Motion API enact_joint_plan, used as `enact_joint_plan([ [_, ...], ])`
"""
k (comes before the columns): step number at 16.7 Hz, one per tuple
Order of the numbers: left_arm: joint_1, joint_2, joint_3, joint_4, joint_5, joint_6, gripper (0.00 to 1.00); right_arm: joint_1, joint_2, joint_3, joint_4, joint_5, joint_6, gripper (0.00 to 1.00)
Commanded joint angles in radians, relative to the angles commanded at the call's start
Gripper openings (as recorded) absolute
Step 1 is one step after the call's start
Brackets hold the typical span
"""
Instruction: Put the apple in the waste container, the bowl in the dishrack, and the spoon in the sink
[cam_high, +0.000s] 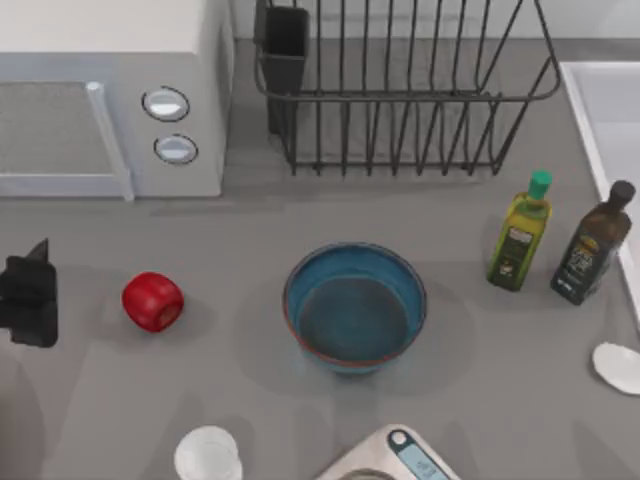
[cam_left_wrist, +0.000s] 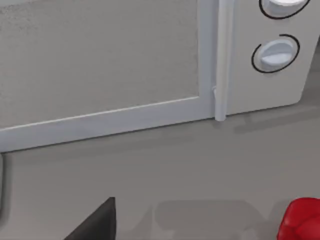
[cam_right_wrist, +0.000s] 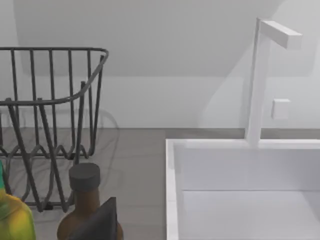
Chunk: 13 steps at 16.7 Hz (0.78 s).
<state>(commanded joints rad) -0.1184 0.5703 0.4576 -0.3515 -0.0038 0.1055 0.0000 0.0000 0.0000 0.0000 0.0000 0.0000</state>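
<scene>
Because the apple (cam_high: 152, 301) is small, round and glossy, I judge it light, firm and slippery; the fingers should close across its widest part. It lies on the table (cam_high: 470, 400) beside the left gripper (cam_high: 28, 296), left of the bowl (cam_high: 355, 308).

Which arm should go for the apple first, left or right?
Left. The left gripper sits at the table's left edge, right beside the apple, with bare table between them. The left wrist view also catches the apple close by. The bowl lies between the apple and the table's right side.
</scene>
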Motion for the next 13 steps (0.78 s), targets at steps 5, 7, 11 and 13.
enact_joint_plan([
  [5, -0.092, 0.539, 0.363, -0.28, -0.007, 0.088, 1.0, 0.0, 0.0, 0.0, 0.0, 0.0, 0.0, 1.0],
  [7, -0.126, 0.746, 0.502, -0.387, -0.01, 0.122, 1.0, 0.0, 0.0, 0.0, 0.0, 0.0, 0.0, 1.0],
  [11, -0.187, 1.089, 0.74, -0.575, -0.017, 0.181, 1.0, 0.0, 0.0, 0.0, 0.0, 0.0, 0.0, 1.0],
  [13, -0.211, 1.212, 0.833, -0.647, -0.019, 0.204, 1.0, 0.0, 0.0, 0.0, 0.0, 0.0, 0.0, 1.0],
])
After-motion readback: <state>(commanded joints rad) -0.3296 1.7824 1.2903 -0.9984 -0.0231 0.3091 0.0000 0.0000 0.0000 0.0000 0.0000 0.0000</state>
